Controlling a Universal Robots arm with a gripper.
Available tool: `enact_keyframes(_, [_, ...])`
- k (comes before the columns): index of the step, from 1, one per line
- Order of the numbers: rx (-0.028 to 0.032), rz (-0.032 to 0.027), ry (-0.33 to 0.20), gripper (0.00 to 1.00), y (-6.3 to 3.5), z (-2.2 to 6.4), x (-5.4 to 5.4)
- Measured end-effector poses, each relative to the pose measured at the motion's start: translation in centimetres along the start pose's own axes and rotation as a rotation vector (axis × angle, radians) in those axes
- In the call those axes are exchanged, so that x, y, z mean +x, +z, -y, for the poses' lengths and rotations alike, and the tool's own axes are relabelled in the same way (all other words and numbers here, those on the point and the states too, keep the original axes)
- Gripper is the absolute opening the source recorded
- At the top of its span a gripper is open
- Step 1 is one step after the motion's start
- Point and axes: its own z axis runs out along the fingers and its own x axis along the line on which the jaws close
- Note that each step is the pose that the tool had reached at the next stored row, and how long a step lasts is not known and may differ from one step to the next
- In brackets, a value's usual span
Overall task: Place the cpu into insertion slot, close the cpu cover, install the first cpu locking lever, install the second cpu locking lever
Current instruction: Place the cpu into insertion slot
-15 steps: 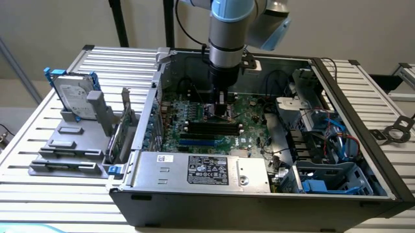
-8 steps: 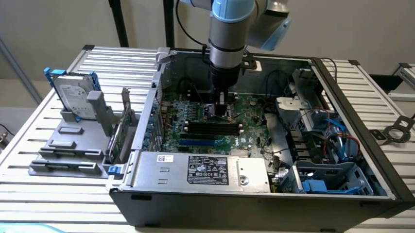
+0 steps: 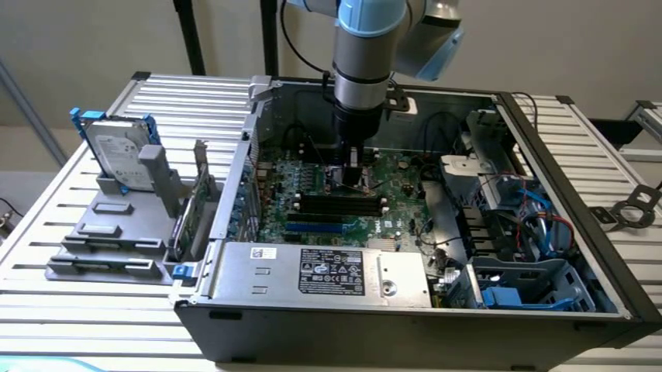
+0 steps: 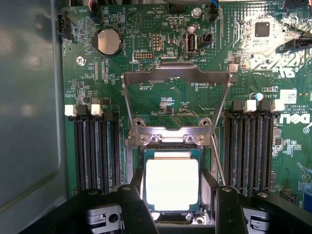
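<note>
Inside the open computer case (image 3: 414, 333), low over the green motherboard (image 4: 87, 83), the gripper (image 4: 174, 195) stands with its fingers spread apart, one on each side of the cpu (image 4: 171, 181), and it grasps the cpu. The cpu lies flat in the insertion slot with its silvery top facing up. Just beyond it the cpu cover (image 4: 141, 76) is swung open on its hinge, and black memory slots (image 4: 95, 151) run along both sides of the socket.
</note>
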Motion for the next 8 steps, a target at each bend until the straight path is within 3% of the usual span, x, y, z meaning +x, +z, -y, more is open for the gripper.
enact_keyframes(8, [0.0008,0.0032,0.001,0.55,0.08,0.0,0.0])
